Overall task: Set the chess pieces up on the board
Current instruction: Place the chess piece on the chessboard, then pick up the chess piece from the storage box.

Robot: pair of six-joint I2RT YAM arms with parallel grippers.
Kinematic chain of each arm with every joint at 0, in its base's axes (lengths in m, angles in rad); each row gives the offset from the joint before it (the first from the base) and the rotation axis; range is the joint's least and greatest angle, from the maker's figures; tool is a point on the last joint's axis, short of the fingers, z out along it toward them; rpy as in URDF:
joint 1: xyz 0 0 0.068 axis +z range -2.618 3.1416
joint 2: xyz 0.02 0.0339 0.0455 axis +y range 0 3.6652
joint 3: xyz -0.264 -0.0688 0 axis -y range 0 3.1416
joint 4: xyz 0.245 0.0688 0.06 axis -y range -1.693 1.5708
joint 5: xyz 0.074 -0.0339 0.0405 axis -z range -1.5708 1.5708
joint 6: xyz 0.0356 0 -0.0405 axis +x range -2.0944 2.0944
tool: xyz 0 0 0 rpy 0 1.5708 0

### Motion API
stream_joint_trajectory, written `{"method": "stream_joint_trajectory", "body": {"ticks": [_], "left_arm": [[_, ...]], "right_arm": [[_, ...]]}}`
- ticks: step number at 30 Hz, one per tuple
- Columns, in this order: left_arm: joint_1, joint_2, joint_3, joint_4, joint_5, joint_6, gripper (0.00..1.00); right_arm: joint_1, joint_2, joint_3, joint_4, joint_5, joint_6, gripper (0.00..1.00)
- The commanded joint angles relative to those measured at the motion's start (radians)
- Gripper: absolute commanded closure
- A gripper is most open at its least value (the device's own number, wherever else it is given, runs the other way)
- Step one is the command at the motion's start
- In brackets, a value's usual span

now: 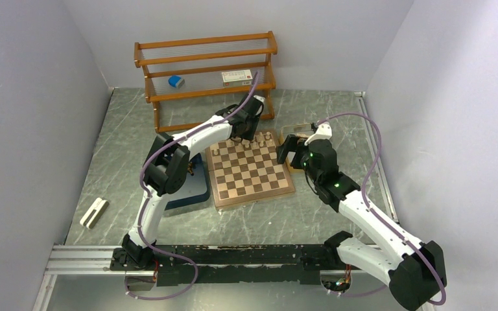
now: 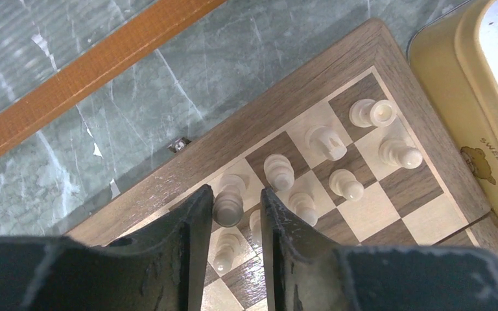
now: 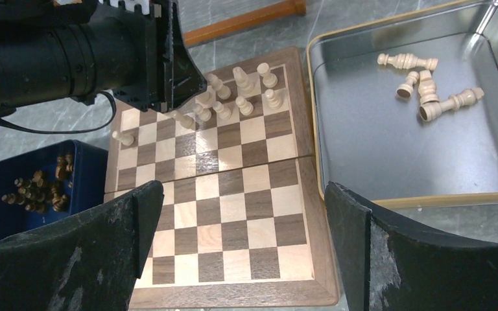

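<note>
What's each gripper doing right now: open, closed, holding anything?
Left gripper: partly open, straddling a small pale cream turned chess piece, gap visible on one side.
Right gripper: wide open, empty.

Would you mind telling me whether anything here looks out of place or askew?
Nothing looks damaged. One cream piece stands alone at the edge of the board, apart from the cream cluster at the far corner. Several cream pieces lie toppled in the yellow tray.
</note>
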Motion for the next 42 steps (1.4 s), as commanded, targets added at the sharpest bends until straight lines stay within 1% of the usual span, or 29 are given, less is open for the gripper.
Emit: {"method": "stream_joint_trajectory", "body": {"ticks": [1, 10, 16, 21, 25, 27, 30, 35, 37, 40, 42], "left_arm": [[0.007, -0.004, -0.018, 0.026, -0.012, 0.011, 0.62], [0.022, -0.010, 0.005, 0.021, -0.002, 0.011, 0.57], [0.040, -0.018, 0.033, 0.010, 0.060, 0.005, 0.53], [0.050, -0.087, 0.027, 0.015, 0.080, 0.013, 0.47], [0.091, -0.154, 0.005, 0.026, 0.161, -0.009, 0.44], [0.111, -0.198, -0.021, 0.031, 0.199, -0.019, 0.43], [0.142, -0.274, -0.076, 0.034, 0.245, -0.033, 0.41], [0.168, -0.461, -0.210, 0.037, 0.329, -0.036, 0.37], [0.168, -0.537, -0.265, 0.023, 0.351, -0.024, 0.32], [0.168, -0.653, -0.355, 0.012, 0.387, -0.009, 0.16], [0.168, -0.733, -0.421, 0.002, 0.396, -0.006, 0.13]], "right_arm": [[-0.008, -0.007, -0.036, 0.029, -0.001, -0.001, 0.00], [-0.009, -0.018, -0.041, 0.033, -0.006, 0.004, 0.00], [-0.008, 0.010, -0.044, 0.022, -0.026, 0.041, 0.00], [-0.008, 0.023, -0.023, -0.016, -0.018, 0.042, 0.01], [-0.008, 0.020, -0.008, -0.022, 0.021, 0.052, 0.00], [-0.009, 0.034, 0.013, -0.037, 0.047, 0.034, 0.00], [-0.009, 0.072, 0.073, -0.095, 0.126, 0.007, 0.00], [-0.019, 0.168, 0.167, -0.142, 0.248, -0.031, 0.00], [-0.031, 0.212, 0.186, -0.126, 0.252, -0.049, 0.00], [-0.050, 0.290, 0.200, -0.090, 0.258, -0.045, 0.01], [-0.070, 0.338, 0.214, -0.067, 0.238, -0.030, 0.04]]}}
